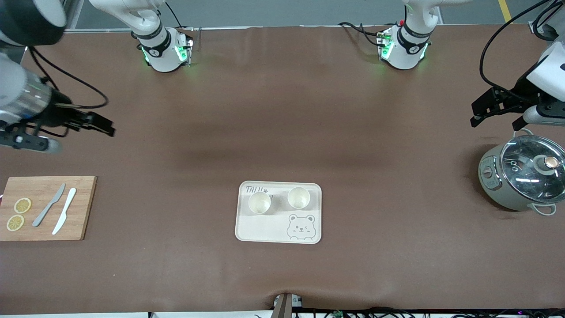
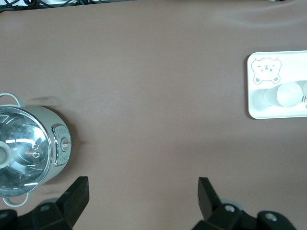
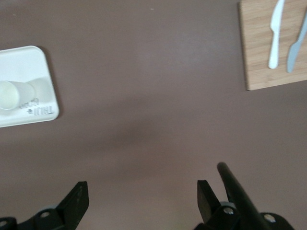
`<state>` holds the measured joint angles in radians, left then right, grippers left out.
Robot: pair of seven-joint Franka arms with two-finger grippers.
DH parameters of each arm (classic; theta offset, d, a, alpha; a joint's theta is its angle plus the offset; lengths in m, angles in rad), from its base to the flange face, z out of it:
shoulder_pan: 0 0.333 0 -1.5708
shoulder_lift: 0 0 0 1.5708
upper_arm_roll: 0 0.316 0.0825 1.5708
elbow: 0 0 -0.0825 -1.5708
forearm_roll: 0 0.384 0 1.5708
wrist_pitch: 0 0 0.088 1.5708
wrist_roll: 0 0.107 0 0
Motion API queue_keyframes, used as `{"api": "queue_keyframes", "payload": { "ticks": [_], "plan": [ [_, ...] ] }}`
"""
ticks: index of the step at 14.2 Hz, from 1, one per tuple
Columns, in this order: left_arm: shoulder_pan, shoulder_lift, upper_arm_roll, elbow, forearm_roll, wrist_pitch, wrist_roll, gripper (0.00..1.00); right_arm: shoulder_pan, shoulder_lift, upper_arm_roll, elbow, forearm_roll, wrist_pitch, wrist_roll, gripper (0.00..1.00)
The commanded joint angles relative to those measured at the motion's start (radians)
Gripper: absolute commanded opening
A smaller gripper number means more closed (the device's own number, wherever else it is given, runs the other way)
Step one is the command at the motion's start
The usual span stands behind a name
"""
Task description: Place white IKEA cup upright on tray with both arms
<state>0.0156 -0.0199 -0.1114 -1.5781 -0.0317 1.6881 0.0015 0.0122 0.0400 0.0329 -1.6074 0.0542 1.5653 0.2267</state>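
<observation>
A: Step in hand? Appearing complete: two white cups (image 1: pixel 259 203) (image 1: pixel 298 198) standing upright, mouths up, side by side on the tray (image 1: pixel 265 230) at mid-table, toward its 12 o'clock edge.

B: Next move? Judging none needed beyond parking and verifying.

A: Pose? Left gripper (image 1: pixel 495 106) hovering over bare table near the pot (image 1: pixel 521 177), fingers apart, holding nothing. Right gripper (image 1: pixel 95 124) pulling back above the cutting board (image 1: pixel 79 207) end, fingers apart, holding nothing. Left one waiting.

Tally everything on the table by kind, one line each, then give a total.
Cups: 2, one and another, both upright on the tray
Tray: 1
Cutting board: 1
Knives: 2
Lemon slices: 2
Pot: 1
Total: 9
</observation>
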Motion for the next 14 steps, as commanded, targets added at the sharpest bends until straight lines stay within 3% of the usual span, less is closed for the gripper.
{"api": "queue_keyframes", "payload": {
  "ticks": [1, 3, 14],
  "plan": [
    [0.006, 0.009, 0.001, 0.024, -0.017, -0.022, 0.022, 1.0, -0.043, -0.129, 0.019, -0.216, -0.027, 0.117, -0.037, 1.0],
    [0.006, 0.009, 0.001, 0.024, -0.02, -0.022, 0.023, 1.0, -0.049, -0.147, 0.019, -0.284, -0.03, 0.185, -0.037, 1.0],
    [0.004, 0.014, 0.001, 0.024, -0.024, -0.022, 0.014, 1.0, -0.046, -0.147, 0.021, -0.287, -0.031, 0.18, -0.037, 1.0]
  ]
}}
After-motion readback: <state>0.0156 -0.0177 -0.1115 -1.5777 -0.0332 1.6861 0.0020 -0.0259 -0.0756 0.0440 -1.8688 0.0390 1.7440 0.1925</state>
